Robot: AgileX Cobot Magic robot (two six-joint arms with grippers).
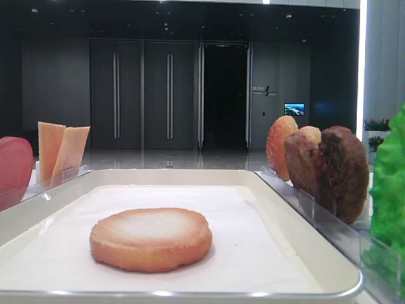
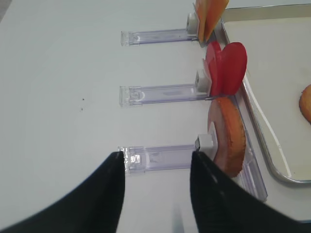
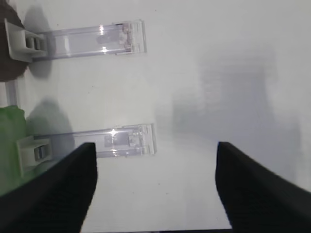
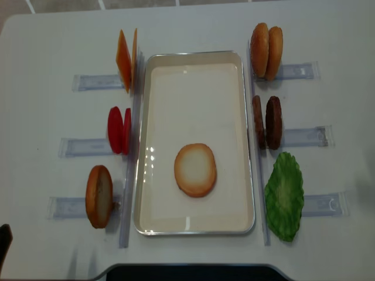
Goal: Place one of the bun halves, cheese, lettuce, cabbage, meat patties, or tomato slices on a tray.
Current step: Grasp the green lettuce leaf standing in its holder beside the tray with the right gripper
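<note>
Bun half point(image 4: 195, 170) flat on tray point(image 4: 193, 225), pale face up. Left gripper point(image 2: 156, 191) and right gripper point(image 3: 155, 187) both spread, empty, over table.

We see the left gripper point(image 2: 155, 194) from its wrist view, dark fingers point(image 2: 104, 194) spread apart, gripping nothing. The right gripper point(image 3: 155, 189) likewise gapes wide and, seemingly, hangs above the surface.

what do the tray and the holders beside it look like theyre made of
The tray looks like glossy white plastic or enamelled metal: its raised rim throws bright highlights, and a matte white paper sheet seems to line it. The holders look like clear hard plastic, acrylic perhaps: the table shows through them and their edges glint. Neither material is certain from looks alone.
</note>
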